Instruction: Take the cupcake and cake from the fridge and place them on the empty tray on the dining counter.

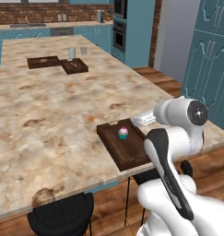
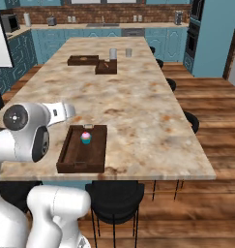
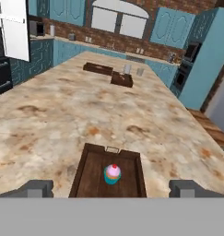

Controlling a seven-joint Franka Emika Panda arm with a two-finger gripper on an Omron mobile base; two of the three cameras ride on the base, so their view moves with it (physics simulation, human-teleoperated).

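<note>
From the left base view, the cupcake (image 1: 123, 133) stands upright in the tray (image 1: 114, 150) at the near edge of the counter (image 1: 62, 106), and since the arm rises right beside that tray, a careless swing away could, I judge, knock it or tip the cupcake. The right base view shows the cake already in the tray (image 2: 70, 155). In the hand view the gripper (image 3: 111, 188) hangs above the cupcake (image 3: 112, 174), fingers (image 3: 37, 188) spread wide, holding and touching nothing.
</note>
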